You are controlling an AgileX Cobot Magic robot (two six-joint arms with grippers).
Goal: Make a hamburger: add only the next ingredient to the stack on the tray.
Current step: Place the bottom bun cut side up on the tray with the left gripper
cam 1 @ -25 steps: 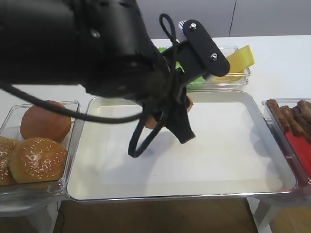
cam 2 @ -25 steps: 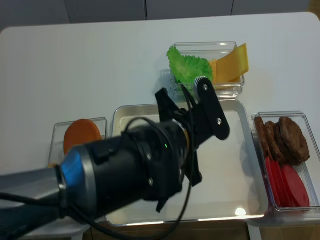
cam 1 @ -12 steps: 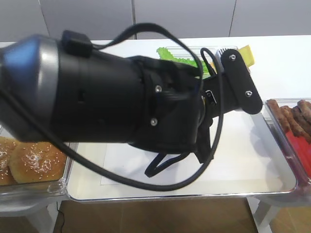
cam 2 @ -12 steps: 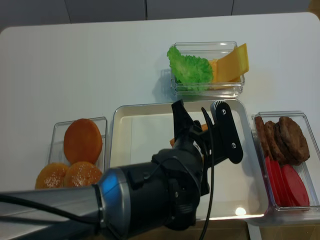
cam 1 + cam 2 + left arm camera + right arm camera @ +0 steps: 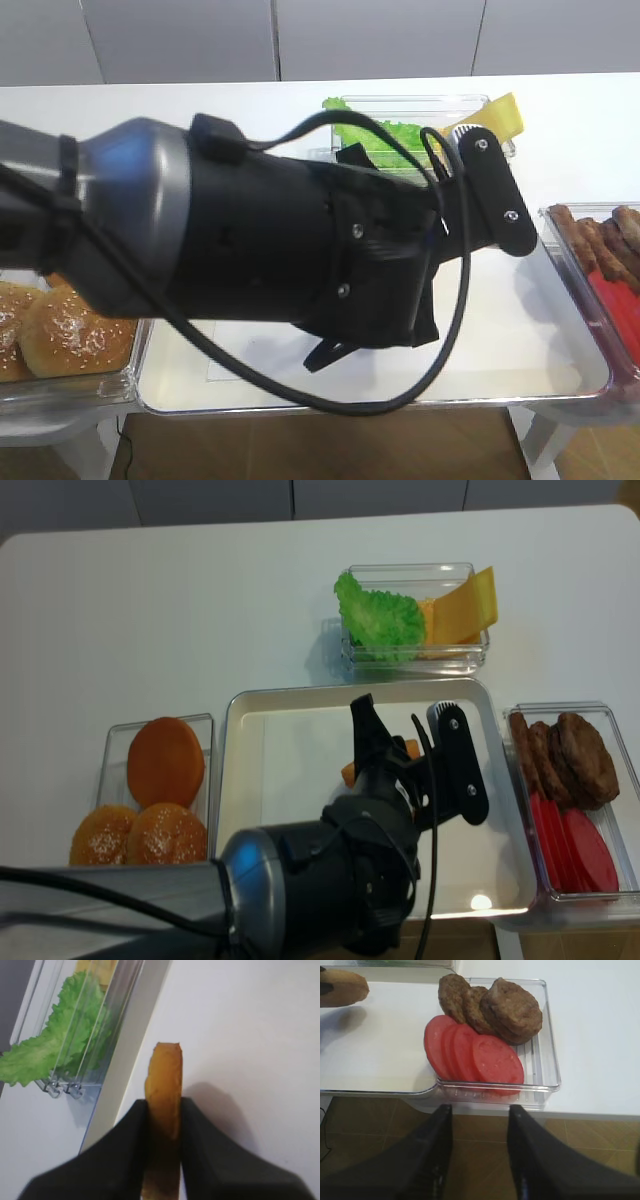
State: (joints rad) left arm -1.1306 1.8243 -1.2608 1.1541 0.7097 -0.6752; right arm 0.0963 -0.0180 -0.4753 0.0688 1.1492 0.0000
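A white table (image 5: 200,610) carries everything. Directly under the left gripper (image 5: 162,1125) lies the silver tray (image 5: 245,780), lined with white paper. Beyond the gripper, past the tray's far rim, stands a clear bin (image 5: 415,615) of lettuce and cheese. To the gripper's left a clear bin (image 5: 115,745) of buns sits beside the tray. To its right, near the right gripper (image 5: 477,1152), another clear bin (image 5: 547,1067) of patties and tomato slices stands at the table's edge.

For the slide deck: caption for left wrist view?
Left tool pinches the flat bun half edge-on above the tray.
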